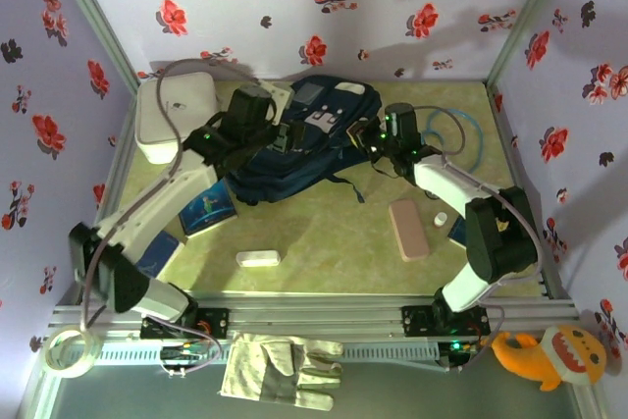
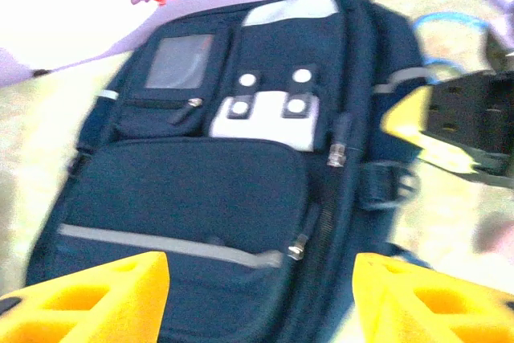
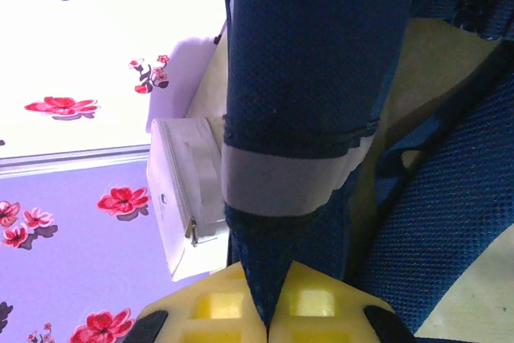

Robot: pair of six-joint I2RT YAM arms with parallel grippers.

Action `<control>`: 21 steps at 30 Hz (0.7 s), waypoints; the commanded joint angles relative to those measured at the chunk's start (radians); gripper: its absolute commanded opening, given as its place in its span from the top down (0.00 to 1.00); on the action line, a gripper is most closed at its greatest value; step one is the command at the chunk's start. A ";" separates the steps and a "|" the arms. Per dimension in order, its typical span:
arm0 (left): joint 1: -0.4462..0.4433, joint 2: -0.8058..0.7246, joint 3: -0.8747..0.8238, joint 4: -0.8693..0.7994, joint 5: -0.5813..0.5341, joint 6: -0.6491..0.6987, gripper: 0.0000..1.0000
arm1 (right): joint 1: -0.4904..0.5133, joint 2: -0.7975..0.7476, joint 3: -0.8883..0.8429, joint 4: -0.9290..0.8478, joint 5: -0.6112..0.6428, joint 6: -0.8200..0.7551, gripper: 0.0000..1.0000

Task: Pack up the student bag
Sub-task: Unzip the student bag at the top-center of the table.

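Student bag (image 1: 304, 139) flat at rear centre of table (image 1: 324, 242), front side up, front pockets zipped, contents hidden. Closed white rounded box (image 1: 177, 115) to its left in back-left corner, contents likewise hidden. Left gripper (image 2: 257, 299) over bag's lower front, yellow fingers spread apart, holding nothing. Right gripper (image 3: 269, 311) at bag's right side, pads pinched together on a white-striped fold of its navy fabric. Yellow-green tabletop, lilac walls with red flowers. On table: one pink oblong block (image 1: 408, 229), one small white case (image 1: 257, 258), one blue cable (image 1: 461, 130), one blue picture book (image 1: 208, 211) by left arm. One work glove (image 1: 280, 365) and one orange plush toy (image 1: 545, 355) in front of rail.
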 commanded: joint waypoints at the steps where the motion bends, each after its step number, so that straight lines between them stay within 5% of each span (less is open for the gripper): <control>1: -0.033 -0.049 -0.106 0.037 0.141 -0.169 0.39 | 0.014 -0.058 0.072 0.011 0.075 0.022 1.00; 7: -0.073 -0.009 -0.241 0.209 0.299 -0.280 0.50 | 0.036 -0.078 0.083 -0.001 0.118 0.029 1.00; 11: -0.083 0.069 -0.255 0.265 0.306 -0.288 0.56 | 0.039 -0.089 0.083 -0.024 0.123 0.033 1.00; 21: -0.030 0.190 -0.191 0.248 0.028 -0.200 0.57 | 0.039 -0.205 0.016 -0.180 0.220 0.039 1.00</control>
